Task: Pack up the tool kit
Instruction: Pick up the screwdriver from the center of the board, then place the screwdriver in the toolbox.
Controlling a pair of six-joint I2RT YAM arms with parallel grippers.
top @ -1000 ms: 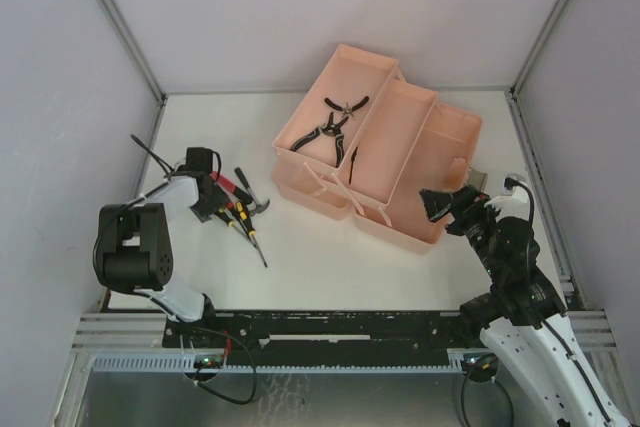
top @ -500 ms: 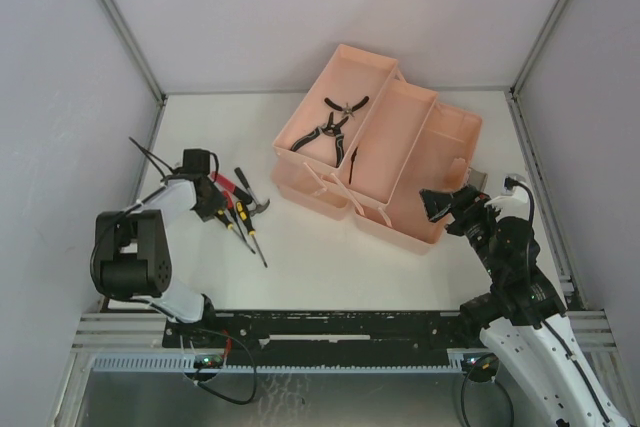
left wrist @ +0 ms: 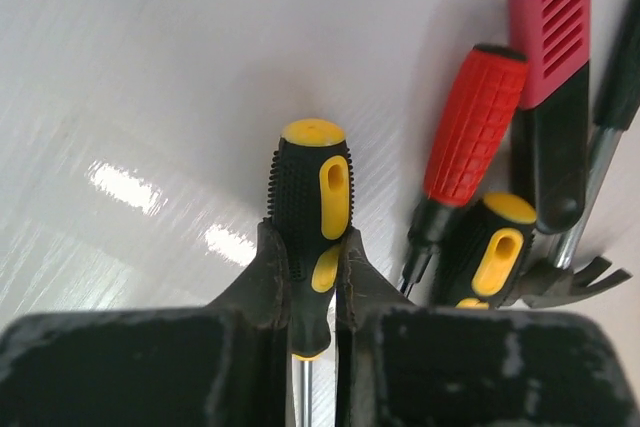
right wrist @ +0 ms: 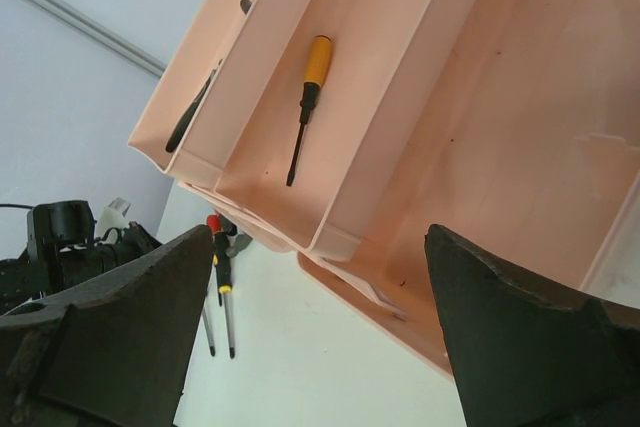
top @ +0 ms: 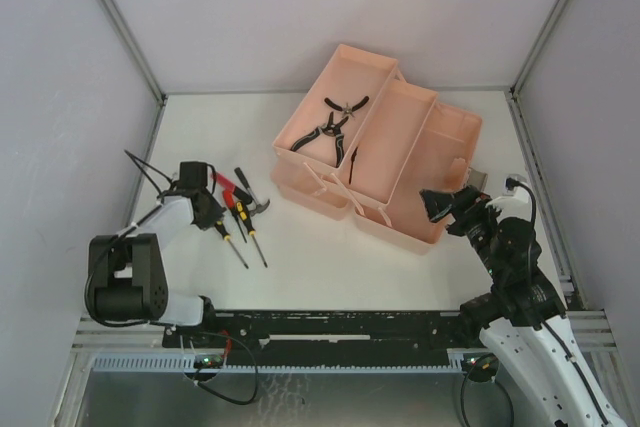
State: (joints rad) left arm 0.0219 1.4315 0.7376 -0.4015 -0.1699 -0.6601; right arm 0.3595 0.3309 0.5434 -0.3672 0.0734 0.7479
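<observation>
Left gripper [left wrist: 310, 252] closed since earlier, now clamping yellow-black screwdriver [left wrist: 312, 177] handle.

Open pink toolbox [top: 455, 147] (pliers [top: 330, 127] inside)

**Top external view:** high, behind the arm bases [top: 125, 287] at the bottom edge, facing down over the whole table [top: 330, 267]. The toolbox [top: 455, 152] lies right of centre and the loose tools [top: 243, 209] at left.

**Left wrist view:** very close, facing down past the left gripper [left wrist: 312, 247] at the bottom edge onto a yellow-black screwdriver [left wrist: 312, 182] among those tools.

**Right wrist view:** farther back, looking between the right gripper [right wrist: 320, 237] fingers in the lower corners into the toolbox. Its lower left shares the loose tools.
</observation>
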